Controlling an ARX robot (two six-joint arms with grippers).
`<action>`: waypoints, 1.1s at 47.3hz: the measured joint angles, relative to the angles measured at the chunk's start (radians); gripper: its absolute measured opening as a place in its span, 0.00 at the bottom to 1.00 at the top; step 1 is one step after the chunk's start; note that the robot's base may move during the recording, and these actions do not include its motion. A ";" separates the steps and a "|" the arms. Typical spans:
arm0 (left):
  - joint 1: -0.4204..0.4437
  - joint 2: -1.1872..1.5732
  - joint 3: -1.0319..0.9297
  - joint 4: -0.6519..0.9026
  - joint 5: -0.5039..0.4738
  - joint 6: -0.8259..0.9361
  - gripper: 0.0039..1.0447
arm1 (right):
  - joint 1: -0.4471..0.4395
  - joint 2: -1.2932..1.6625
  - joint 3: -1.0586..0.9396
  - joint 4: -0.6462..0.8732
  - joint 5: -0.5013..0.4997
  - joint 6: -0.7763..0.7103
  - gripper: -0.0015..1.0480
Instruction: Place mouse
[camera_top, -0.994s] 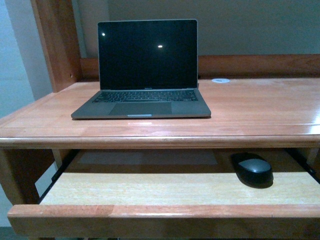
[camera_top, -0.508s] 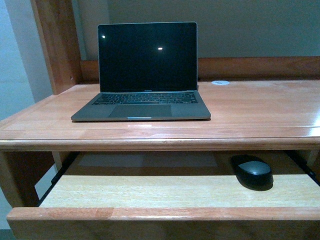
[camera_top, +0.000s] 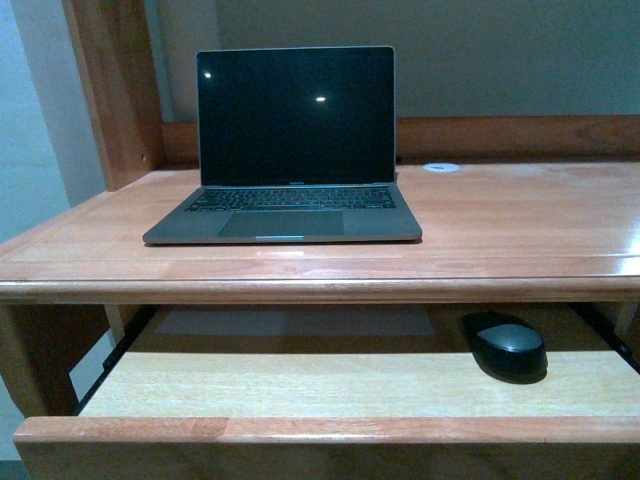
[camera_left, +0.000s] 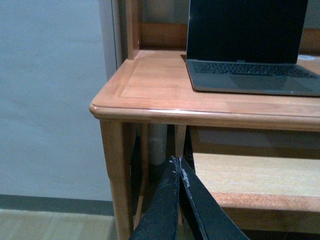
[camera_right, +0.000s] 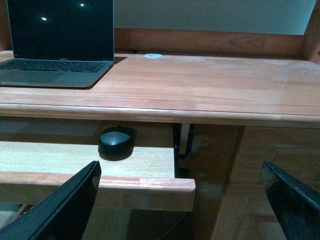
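- The mouse (camera_top: 506, 350) is seen lying on the pull-out shelf (camera_top: 300, 385) under the desk top (camera_top: 520, 220), at the shelf's far right, touched by nothing.
- An open laptop (camera_top: 290, 140), screen dark, is set on the desk top's left half.
- The left gripper (camera_left: 178, 165) is clenched on nothing, near the desk's left corner.
- The right gripper (camera_right: 182, 195) is spread wide and empty, with the mouse well apart from it.
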 joint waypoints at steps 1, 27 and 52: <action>0.000 -0.016 0.000 -0.013 0.000 0.000 0.01 | 0.000 0.000 0.000 0.000 0.000 0.000 0.94; 0.000 -0.232 0.000 -0.226 0.000 0.000 0.01 | 0.000 0.000 0.000 0.000 0.000 0.000 0.94; 0.000 -0.368 0.000 -0.358 0.000 0.000 0.01 | 0.000 0.000 0.000 0.000 0.000 0.000 0.94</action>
